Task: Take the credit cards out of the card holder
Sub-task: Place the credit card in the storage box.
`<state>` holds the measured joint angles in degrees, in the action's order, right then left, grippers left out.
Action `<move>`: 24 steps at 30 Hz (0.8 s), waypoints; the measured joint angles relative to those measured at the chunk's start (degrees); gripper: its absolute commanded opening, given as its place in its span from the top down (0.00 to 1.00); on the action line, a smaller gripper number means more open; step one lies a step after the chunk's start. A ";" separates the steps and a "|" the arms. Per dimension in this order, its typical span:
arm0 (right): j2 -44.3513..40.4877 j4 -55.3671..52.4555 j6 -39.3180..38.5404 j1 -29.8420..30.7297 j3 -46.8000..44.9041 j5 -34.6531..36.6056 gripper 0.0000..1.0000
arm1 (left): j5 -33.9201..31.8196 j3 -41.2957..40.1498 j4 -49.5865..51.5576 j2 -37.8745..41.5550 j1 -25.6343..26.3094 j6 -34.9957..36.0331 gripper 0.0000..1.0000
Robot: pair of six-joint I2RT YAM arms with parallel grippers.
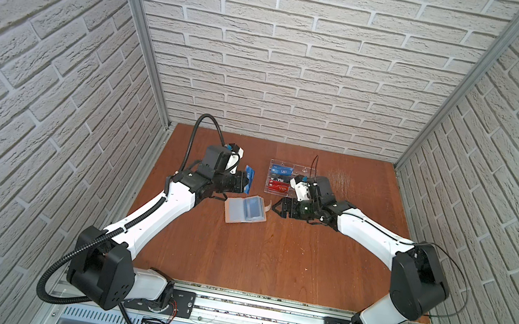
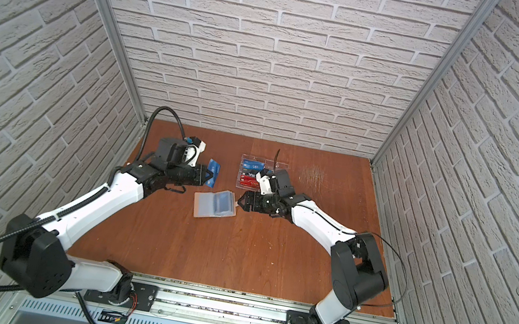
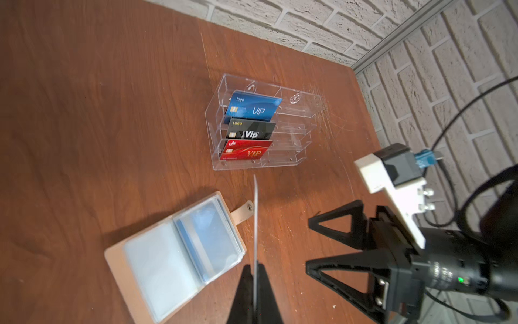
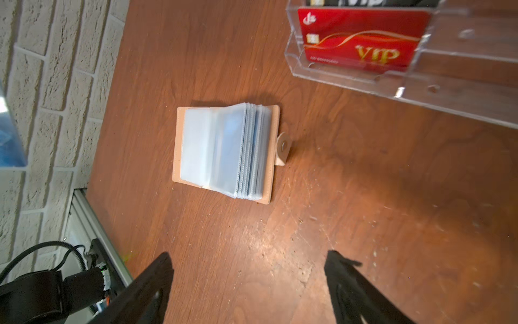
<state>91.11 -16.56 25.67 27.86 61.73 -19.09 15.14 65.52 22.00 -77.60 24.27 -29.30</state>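
Left tool (image 3: 255, 270) clamped on a blue card (image 1: 250, 173); right tool (image 4: 249, 259) apart.
Holder (image 1: 245, 209) lies open on the table (image 1: 269, 262) between them, sleeves up for easy reach; a second card (image 3: 206, 232) seems tucked inside; the held card hangs clear, probably for the rack (image 1: 278, 179).

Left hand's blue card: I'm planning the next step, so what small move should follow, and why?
Probably the left hand should carry its thin blue plastic card to the clear plastic rack and let go. It is shut on that card above the table, while the open beige-tan leatherette card holder shows more blue inside and the right hand hangs open beside it.
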 measured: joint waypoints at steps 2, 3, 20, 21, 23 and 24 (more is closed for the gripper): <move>-3.21 -1.16 -0.55 -0.35 -1.03 2.97 0.07 | -1.88 3.13 1.36 -2.05 1.84 5.33 1.00; -4.33 -1.68 -0.72 -0.55 -1.33 4.02 0.07 | -2.36 4.15 1.79 -2.91 2.40 7.32 1.00; -17.99 -10.10 -2.08 -7.56 -2.27 13.88 0.00 | -2.16 24.83 5.73 -23.61 4.04 51.08 1.00; -17.97 -10.16 -2.36 -7.56 -2.27 13.90 0.00 | -2.12 26.25 6.03 -24.94 4.04 52.98 1.00; -17.73 -10.32 -2.99 -7.56 -2.27 13.86 0.00 | -1.77 29.92 7.13 -28.41 4.07 57.11 1.00; -17.62 -10.29 -3.34 -7.56 -2.27 13.79 0.00 | -1.66 31.87 8.00 -30.16 4.15 58.71 1.00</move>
<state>73.49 -26.85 22.33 20.29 59.46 -5.30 13.47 97.38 30.00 -107.77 28.42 29.41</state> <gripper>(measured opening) 0.997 0.050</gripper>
